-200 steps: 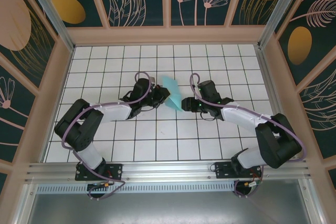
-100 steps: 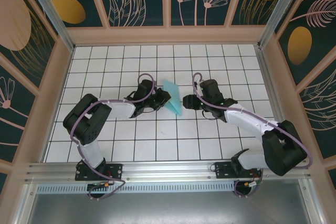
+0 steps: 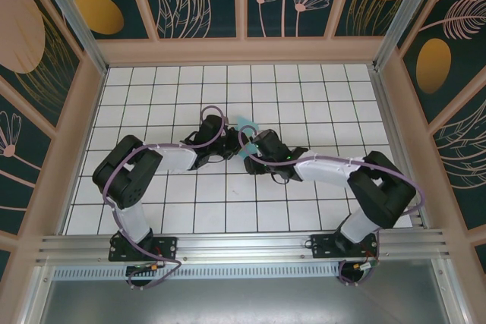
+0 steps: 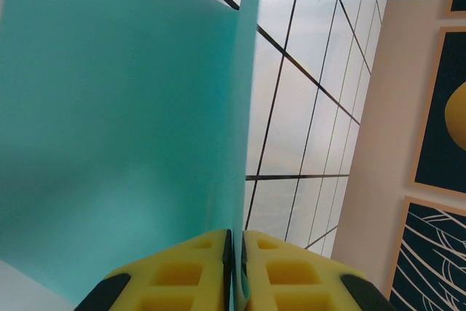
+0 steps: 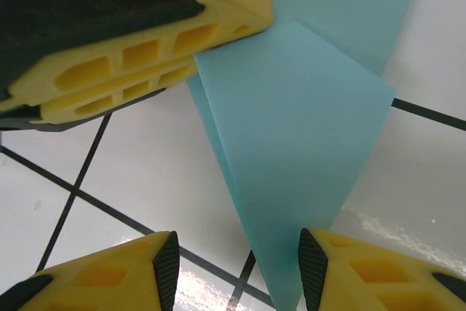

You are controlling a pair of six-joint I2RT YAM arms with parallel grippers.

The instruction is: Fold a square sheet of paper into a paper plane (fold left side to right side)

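- In the top view, the right arm's wrist and a cable loop cover most of the paper (image 3: 243,124). The turquoise patch that shows is too small to read its folds.
- In the left wrist view, the paper runs off the top and left edges and hides the surface (image 4: 291,129) behind it. The bottom edge cuts the left gripper (image 4: 234,238).
- In the right wrist view, the bottom edge cuts the right gripper (image 5: 234,247) and the paper's tip between its fingers. Whether the pads touch the paper cannot be told.

Left claw (image 4: 234,247) pinched tight, right claw (image 5: 237,271) parted, the two facing each other closely.
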